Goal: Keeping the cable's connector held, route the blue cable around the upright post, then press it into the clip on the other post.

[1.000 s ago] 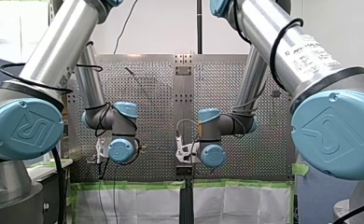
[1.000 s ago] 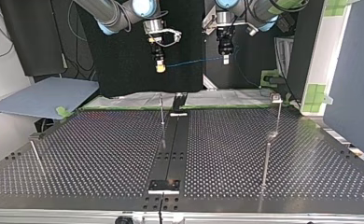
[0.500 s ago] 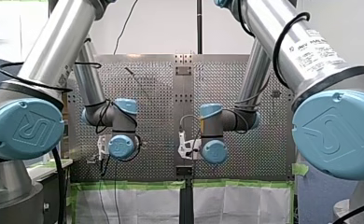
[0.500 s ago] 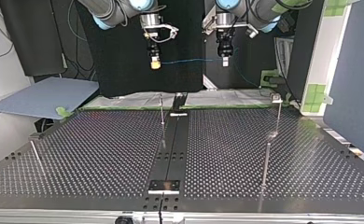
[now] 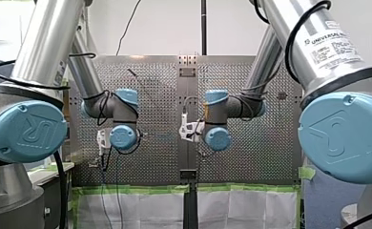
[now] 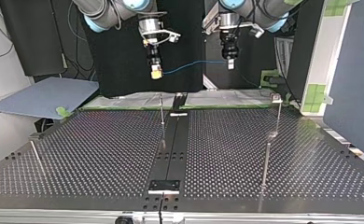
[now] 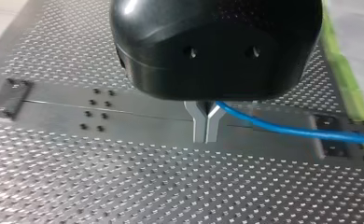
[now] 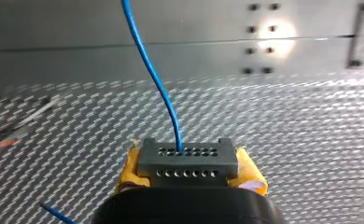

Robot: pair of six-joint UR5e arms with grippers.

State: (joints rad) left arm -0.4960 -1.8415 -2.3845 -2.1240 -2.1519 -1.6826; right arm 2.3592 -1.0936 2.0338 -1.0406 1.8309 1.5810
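Hanging well above the worktop [image 6: 101, 154], your right claw [image 6: 156, 71] clamps the connector [image 8: 188, 164] and your left claw [image 7: 206, 127] pinches the cable [image 7: 287, 132] strung between them, so rounding the post [image 6: 162, 112] and pressing into the clip [image 6: 276, 98] are both yet to do.

In the top view a table [image 6: 91, 154] is filling the foreground; a dark strip [image 6: 178, 140] is running across it from twelve to six o'clock, and a grey board [image 6: 45, 95] is lying at ten o'clock.
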